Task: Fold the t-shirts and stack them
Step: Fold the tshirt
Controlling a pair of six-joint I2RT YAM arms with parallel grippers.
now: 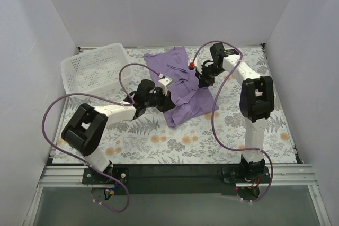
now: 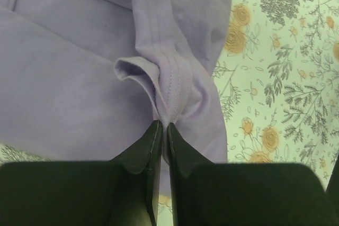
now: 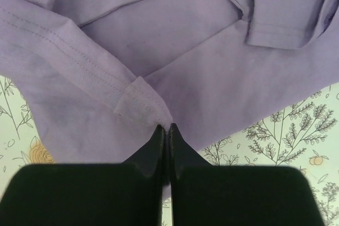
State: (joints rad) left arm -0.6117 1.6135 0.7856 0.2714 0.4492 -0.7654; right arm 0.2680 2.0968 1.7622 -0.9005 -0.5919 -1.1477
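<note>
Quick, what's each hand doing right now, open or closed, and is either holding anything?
Left hand: closed, pinching a stitched hem of the purple t-shirt.
Right hand: closed, pinching another hem fold of the same shirt.

The left arm [image 1: 83, 129] bends at a raised elbow and reaches forward, while the right arm [image 1: 256, 98] stands tall with its forearm angled in toward the left tool. Both wrists pitch downward. The left tool [image 2: 163, 126] has its fingers pressed together, pinching a fold of the t-shirt [image 2: 69, 78] at their tips. The right tool [image 3: 165, 128] is likewise clamped, with a hem caught just ahead of its tips.
</note>
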